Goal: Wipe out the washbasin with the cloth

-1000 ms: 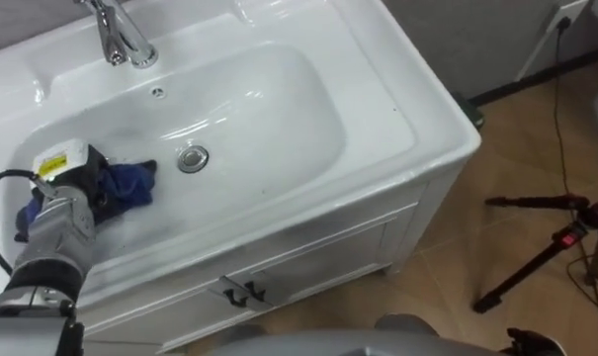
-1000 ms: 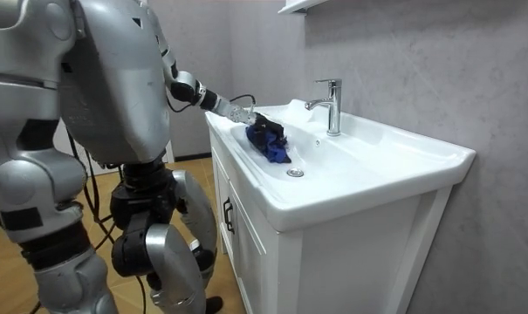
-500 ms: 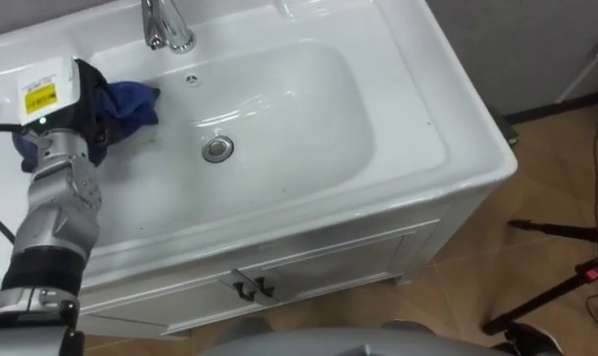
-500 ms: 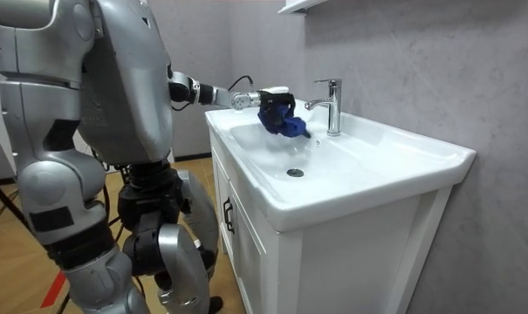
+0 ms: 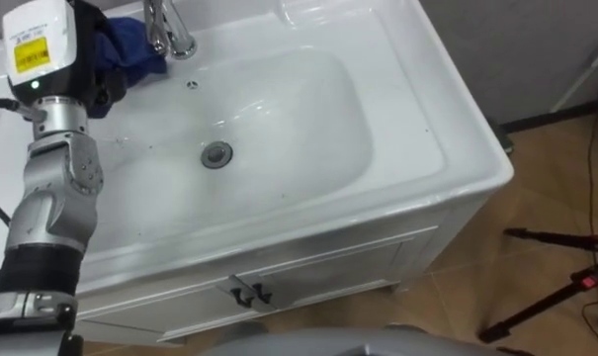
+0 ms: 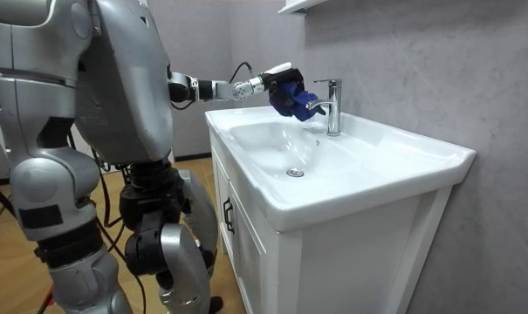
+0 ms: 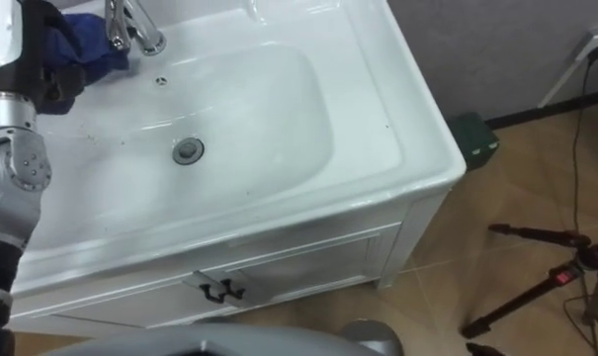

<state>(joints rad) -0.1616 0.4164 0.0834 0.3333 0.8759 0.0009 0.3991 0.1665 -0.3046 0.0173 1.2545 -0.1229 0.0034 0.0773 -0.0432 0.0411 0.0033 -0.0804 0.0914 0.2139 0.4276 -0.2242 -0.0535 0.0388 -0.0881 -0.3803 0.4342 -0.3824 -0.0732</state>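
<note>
A white basin (image 5: pixel 279 109) with a round metal drain (image 5: pixel 216 153) is set in a white cabinet before me. My left hand (image 5: pixel 93 77) is raised over the basin's back left corner, shut on a bunched dark blue cloth (image 5: pixel 135 44). The cloth hangs right beside the chrome faucet (image 5: pixel 170 30) and touches its spout in the room view, where the cloth (image 6: pixel 288 94) is well above the bowl. My left arm reaches out straight from the shoulder, and I stand at the cabinet's front.
The cabinet front has a dark handle (image 5: pixel 247 293). A black tripod (image 5: pixel 560 292) lies on the wooden floor to the right, with a green box (image 7: pixel 471 138) by the wall. A shelf (image 6: pixel 298 5) hangs above the faucet.
My left hand has lifted the blue cloth out of the bowl's left side and carried it up and back to the faucet. The eye view has shifted as well.
</note>
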